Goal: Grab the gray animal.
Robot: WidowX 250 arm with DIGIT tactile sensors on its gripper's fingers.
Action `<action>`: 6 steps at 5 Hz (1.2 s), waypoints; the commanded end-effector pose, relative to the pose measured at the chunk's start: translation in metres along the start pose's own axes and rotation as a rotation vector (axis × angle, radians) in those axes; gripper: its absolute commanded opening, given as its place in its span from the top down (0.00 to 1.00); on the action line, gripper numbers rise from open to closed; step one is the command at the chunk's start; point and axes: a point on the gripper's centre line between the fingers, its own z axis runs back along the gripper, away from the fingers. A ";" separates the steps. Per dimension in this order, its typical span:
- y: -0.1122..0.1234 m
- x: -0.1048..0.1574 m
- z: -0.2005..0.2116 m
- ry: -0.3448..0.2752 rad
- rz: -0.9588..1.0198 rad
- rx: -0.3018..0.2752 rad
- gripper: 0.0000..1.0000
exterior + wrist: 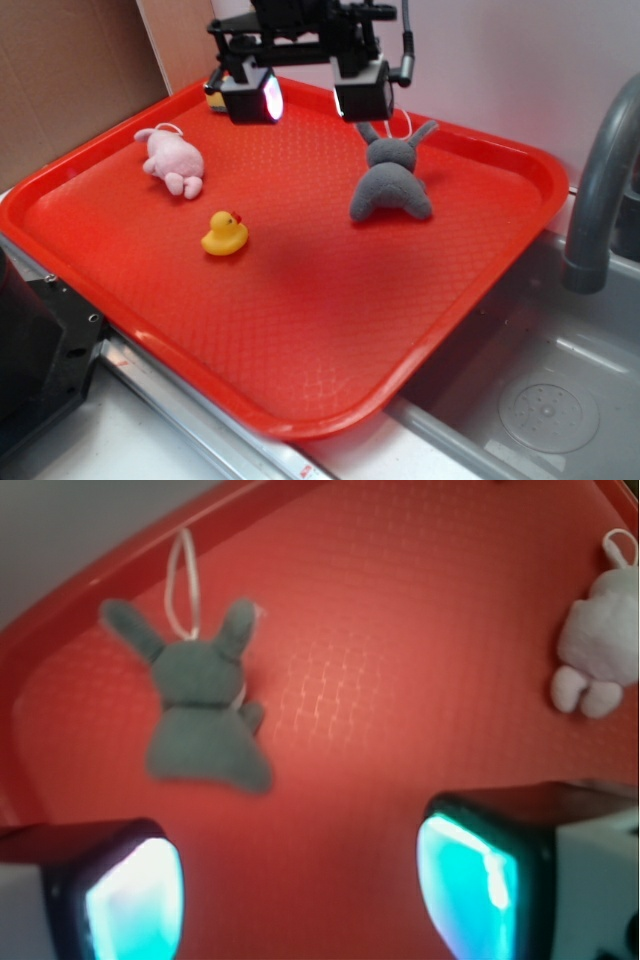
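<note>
The gray animal [391,180], a dark gray plush bunny with two long ears and a white string loop, lies flat on the red tray [300,330] near its far right rim. In the wrist view the gray animal [203,702] sits upper left, ahead of the fingers. My gripper [308,96] hangs above the tray's far edge, left of and above the bunny. It is open, its two glowing pads [135,900] wide apart with only tray surface between them. The gripper [300,895] holds nothing.
A pink plush animal [174,160] lies at the tray's far left, and this pink plush [597,640] is at the right edge of the wrist view. A yellow rubber duck [225,234] stands mid-tray. A sink basin [550,400] and grey faucet [600,180] are to the right.
</note>
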 end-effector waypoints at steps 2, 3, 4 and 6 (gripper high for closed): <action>-0.011 0.045 0.001 -0.021 0.020 -0.095 0.00; -0.011 0.045 0.001 -0.021 0.020 -0.095 0.00; -0.011 0.045 0.001 -0.021 0.020 -0.095 0.00; -0.031 0.047 -0.032 -0.018 0.103 -0.126 0.00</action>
